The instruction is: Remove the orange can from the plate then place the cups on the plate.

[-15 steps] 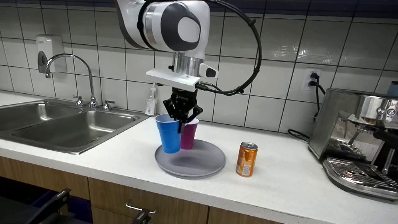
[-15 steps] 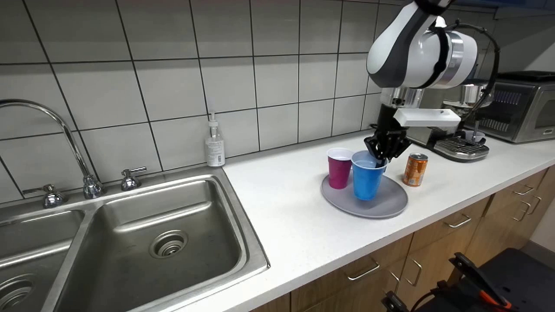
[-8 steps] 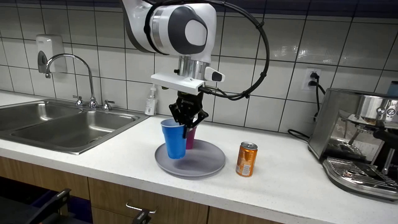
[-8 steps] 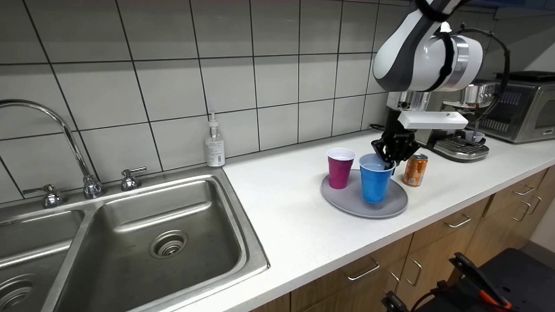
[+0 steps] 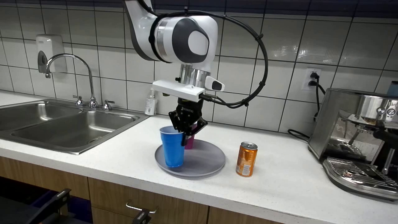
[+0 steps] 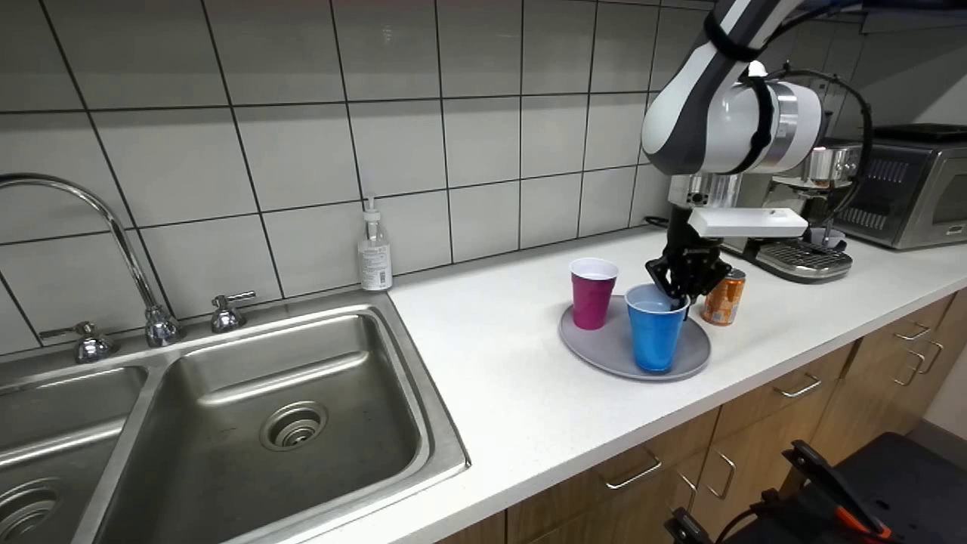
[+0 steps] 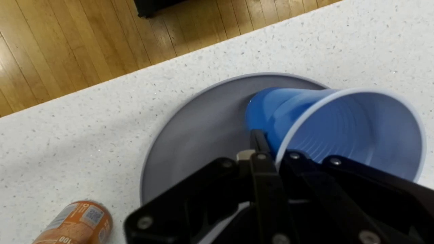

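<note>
Two steps out of three to tick off already, prob. For step one, find the orange can (image 5: 246,159) off the plate (image 5: 205,161), upright on the counter (image 5: 279,180) to the right, apart from the rim in both exterior views. Looks to need no more work. For the first half of step two, see the magenta cup (image 6: 592,301) upright on the far side of the plate, toward the left in an exterior view, free of any grip. Count as placed.

Last on the list, the blue cup (image 6: 654,332): over the near part of the plate, roughly upright, base within the rim in both exterior views. On the surface or just above it? Hard to say for sure; prob. touching or v. close, judging by the dark line under the base. Not released yet, though: held by the gripper (image 6: 678,302), clamped together on the left side of the cup's rim, w/ fingers (image 7: 260,142) inside and outside the wall, as per wrist view.

Left to do, at a guess: settle base flat if not there yet, part the fingers, lift straight up, back off. Min. work, then. Main risks, est.: setting down on the near lip of the plate and tipping on release, or hooking the rim w/ the inner finger and pulling a lightweight-looking cup up again. Also mind the magenta cup, just beyond, when backing out. No need to touch the can again, presumably.
</note>
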Tool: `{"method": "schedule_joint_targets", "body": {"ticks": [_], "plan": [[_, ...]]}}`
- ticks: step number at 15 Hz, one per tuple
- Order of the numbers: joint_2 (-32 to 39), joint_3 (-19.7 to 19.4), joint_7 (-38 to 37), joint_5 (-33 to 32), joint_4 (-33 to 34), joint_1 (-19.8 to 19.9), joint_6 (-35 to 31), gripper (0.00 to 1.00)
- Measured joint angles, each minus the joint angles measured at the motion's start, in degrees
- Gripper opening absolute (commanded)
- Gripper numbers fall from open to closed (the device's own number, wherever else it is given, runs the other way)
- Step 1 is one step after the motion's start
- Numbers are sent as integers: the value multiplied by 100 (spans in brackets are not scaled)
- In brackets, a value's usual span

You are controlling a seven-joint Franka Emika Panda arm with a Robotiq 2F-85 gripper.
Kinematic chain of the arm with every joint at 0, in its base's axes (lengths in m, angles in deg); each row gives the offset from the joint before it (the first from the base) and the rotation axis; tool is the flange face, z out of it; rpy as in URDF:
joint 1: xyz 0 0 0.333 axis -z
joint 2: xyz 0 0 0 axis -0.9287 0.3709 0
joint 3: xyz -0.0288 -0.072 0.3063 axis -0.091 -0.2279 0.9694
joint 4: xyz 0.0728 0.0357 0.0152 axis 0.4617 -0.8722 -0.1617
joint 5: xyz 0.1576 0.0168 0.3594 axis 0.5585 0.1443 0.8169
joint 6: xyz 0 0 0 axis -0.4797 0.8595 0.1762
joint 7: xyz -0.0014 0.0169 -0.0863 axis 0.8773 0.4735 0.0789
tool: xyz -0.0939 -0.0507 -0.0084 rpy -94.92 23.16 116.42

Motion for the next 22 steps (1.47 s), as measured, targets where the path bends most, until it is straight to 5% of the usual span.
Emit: {"method": "schedule_joint_targets", "body": {"ticks": [5, 7, 16, 22], "plan": [[153, 1, 0, 21, 130, 0, 1, 1], [192, 4, 0, 27, 165, 0, 1, 31], [222, 47, 0, 36, 267, 0, 10, 97], [45, 52, 3, 35, 414, -6, 10, 100]]}}
